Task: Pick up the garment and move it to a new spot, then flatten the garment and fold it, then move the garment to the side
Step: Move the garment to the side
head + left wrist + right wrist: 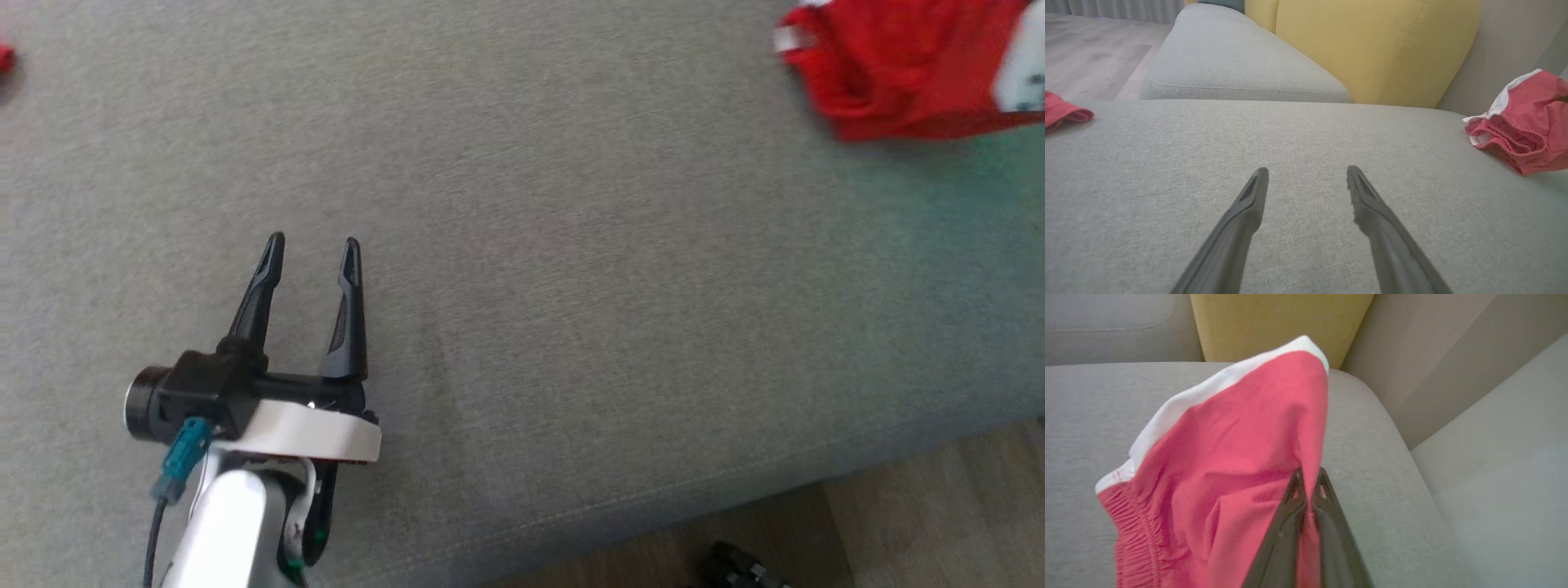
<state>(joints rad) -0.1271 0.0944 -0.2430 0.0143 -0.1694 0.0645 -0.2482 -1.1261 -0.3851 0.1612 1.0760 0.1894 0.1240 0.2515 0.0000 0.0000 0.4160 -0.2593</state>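
Observation:
The garment (898,69) is a red pair of shorts with a white stripe and a gathered waistband, bunched at the far right of the grey sofa seat (571,245). In the right wrist view my right gripper (1308,477) is shut on a fold of the garment (1229,457), which drapes up and to the left of the fingers. The left wrist view has the garment (1527,122) at its right edge. My left gripper (314,245) is open over bare cushion at the lower left, far from the garment, with nothing between its fingers (1257,192).
Another small red cloth (1063,112) lies at the far left edge of the seat. Yellow back cushions (1372,49) stand behind the seat. Wooden floor (898,523) runs past the seat's front edge at lower right, with a dark object (739,567) on it.

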